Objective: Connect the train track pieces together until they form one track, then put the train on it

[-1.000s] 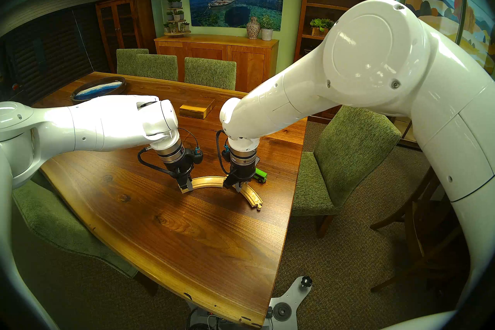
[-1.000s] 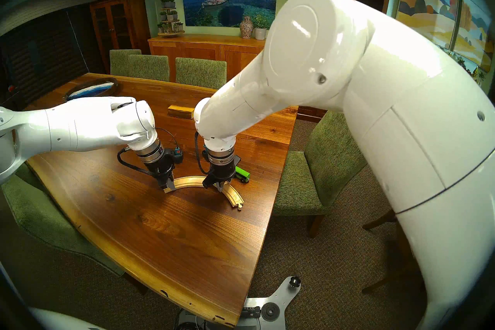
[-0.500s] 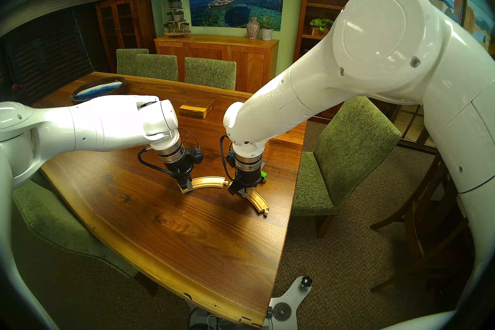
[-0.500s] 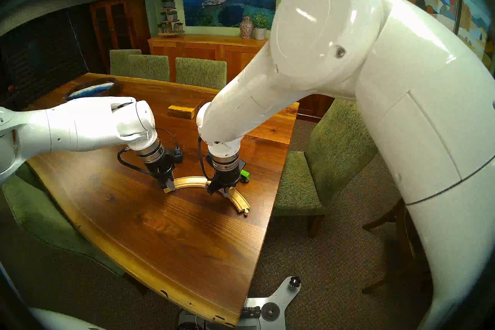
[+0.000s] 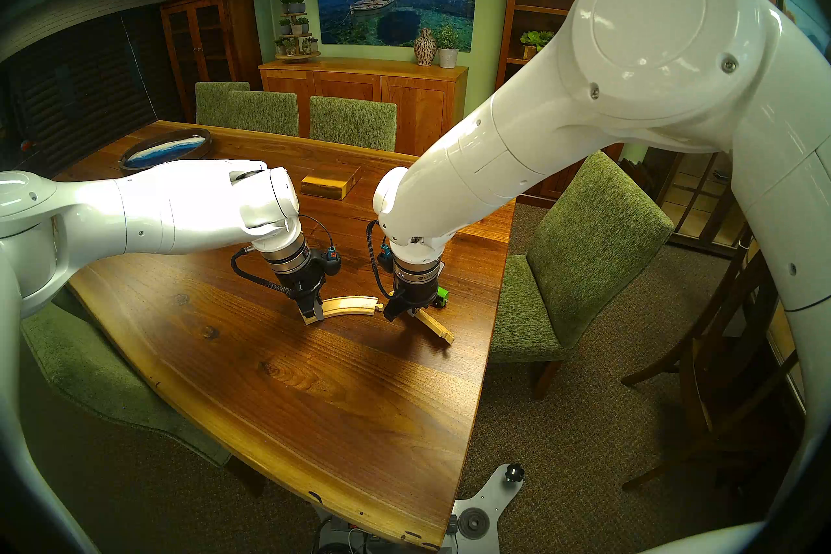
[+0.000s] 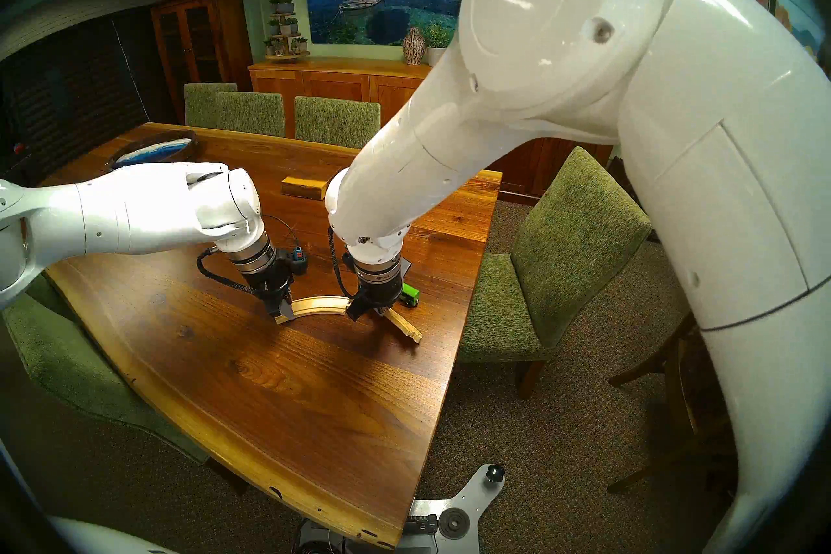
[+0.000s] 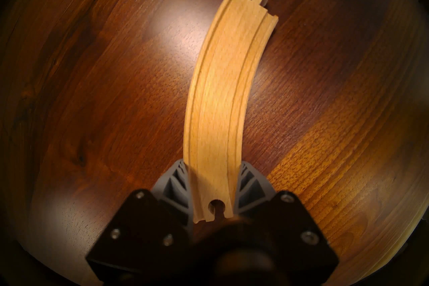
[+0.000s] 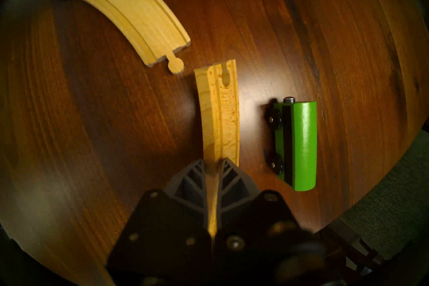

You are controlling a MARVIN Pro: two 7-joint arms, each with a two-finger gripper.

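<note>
Two pale curved train track pieces lie apart on the table, so no single track is formed. My left gripper [image 5: 313,315] [image 7: 212,163] is shut on the socket end of the left piece [image 5: 348,306] [image 7: 222,92], which lies flat with its round peg [image 8: 175,66] free. The right piece [image 5: 434,326] [image 8: 220,111] is tipped up on its edge, and my right gripper [image 5: 407,312] [image 8: 213,161] is shut on it. Its socket end sits a small gap from the peg. The green train [image 5: 443,297] [image 8: 299,146] rests just right of the right gripper.
A rectangular wooden box [image 5: 330,182] sits behind the grippers and an oval blue tray [image 5: 166,148] at the far left. The table's right edge [image 5: 497,306] runs close past the train. A green chair [image 5: 584,252] stands beside that edge.
My right gripper has closed tighter on the right piece, drawn it away from the left piece's peg and tipped it onto its edge. The right elbow has risen. The left arm has not moved.
</note>
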